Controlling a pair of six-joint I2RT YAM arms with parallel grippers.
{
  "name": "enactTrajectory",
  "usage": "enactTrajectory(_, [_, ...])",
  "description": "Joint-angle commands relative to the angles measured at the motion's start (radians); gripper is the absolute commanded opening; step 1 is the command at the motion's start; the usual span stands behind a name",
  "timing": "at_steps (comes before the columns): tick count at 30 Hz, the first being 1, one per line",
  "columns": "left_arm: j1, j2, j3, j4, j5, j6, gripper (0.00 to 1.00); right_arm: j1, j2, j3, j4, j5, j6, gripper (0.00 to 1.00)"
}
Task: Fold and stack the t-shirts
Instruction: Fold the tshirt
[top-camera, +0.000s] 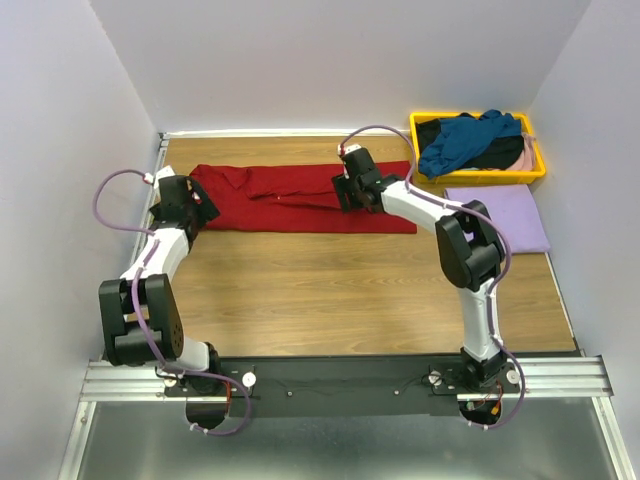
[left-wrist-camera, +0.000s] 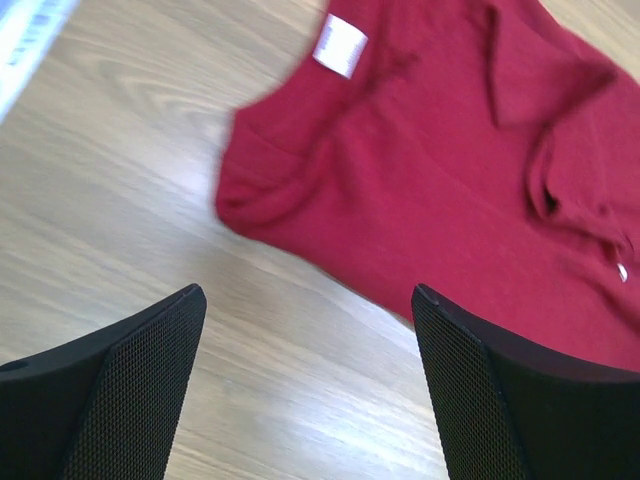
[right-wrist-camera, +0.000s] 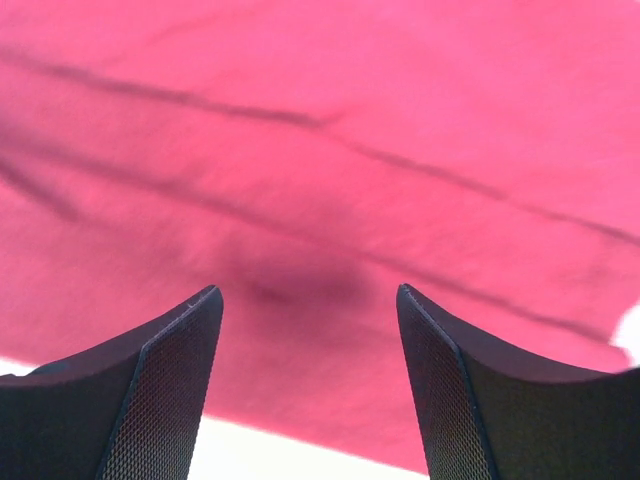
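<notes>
A dark red t-shirt lies folded in a long strip across the far part of the table. My left gripper is open and empty over bare wood just off the shirt's left, collar end. My right gripper is open and empty, hovering close over the shirt's middle. A folded lavender t-shirt lies flat at the right. Teal blue, black and pale pink shirts are heaped in the yellow tray.
The yellow plastic tray stands at the far right corner, just behind the lavender shirt. White walls close the table on the left, back and right. The arms' rail runs along the near edge.
</notes>
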Motion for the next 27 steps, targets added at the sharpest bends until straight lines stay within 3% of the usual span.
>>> enactTrajectory(1, [-0.071,-0.01,-0.017,0.002,-0.079,0.034,0.92,0.01,0.054,0.047,-0.008,0.147,-0.093,0.77])
enactTrajectory(17, [-0.116,0.047,0.0,0.031,-0.02,0.039,0.93,0.079,0.053,0.06,-0.008,0.104,-0.156,0.81])
enactTrajectory(27, [-0.119,0.047,-0.001,0.028,-0.02,0.04,0.94,0.085,0.119,0.099,-0.001,0.186,-0.17,0.81])
